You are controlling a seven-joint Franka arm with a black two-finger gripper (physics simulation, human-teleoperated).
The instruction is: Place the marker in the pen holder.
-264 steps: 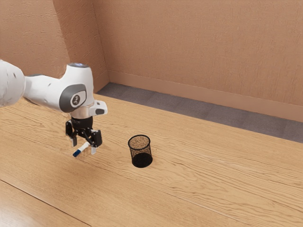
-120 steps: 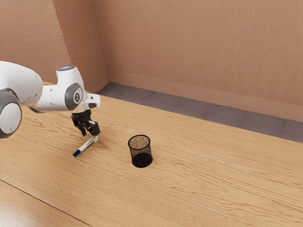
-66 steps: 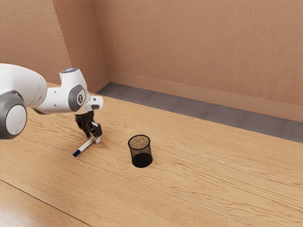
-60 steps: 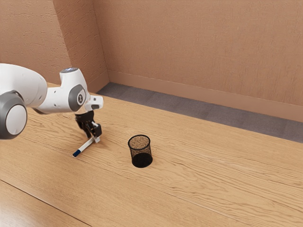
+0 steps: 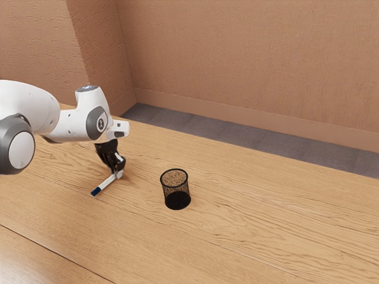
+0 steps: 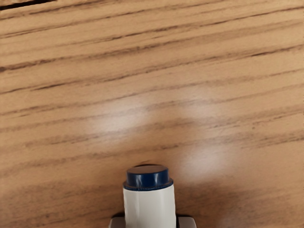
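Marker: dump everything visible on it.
The marker is a slim, straight cylinder with a smooth, plastic-looking white barrel and a dark blue end. The wrist view shows a stepped blue end with a thin collar. It slants in the exterior view, outside the pen holder. The gripper is shut on it near one end. It looks low over or on the table; contact unclear.

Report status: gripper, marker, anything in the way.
Gripper shut on marker. Marker outside pen holder. Holder upright, nothing blocking its mouth.
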